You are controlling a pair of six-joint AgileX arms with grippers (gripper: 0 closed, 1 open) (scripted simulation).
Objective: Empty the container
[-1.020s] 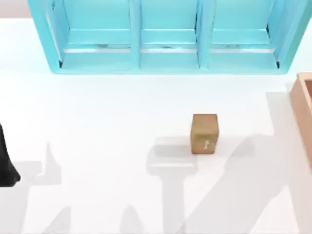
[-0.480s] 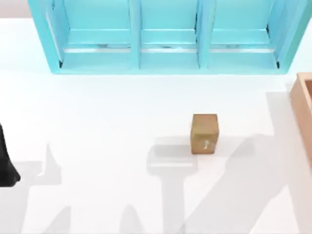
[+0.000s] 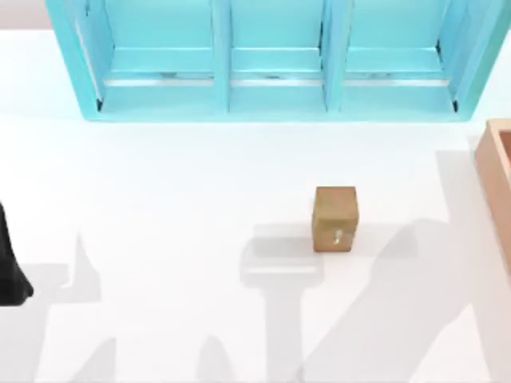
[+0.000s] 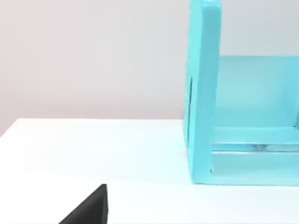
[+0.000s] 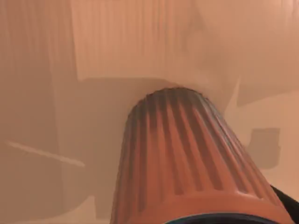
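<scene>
Sitting at the right edge of the white bench (image 3: 200, 199), the tan-orange wooden bin (image 3: 497, 171) holds a ribbed orange cone-shaped object (image 5: 187, 158) in its reddish-brown inside; the left arm (image 3: 9, 263) rests at the left edge, jaws' state untellable

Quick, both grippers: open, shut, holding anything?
Left gripper: parked at the table's left edge; state cannot be told.
Right gripper: inside the container, right against a ribbed orange object; grip cannot be told.
</scene>
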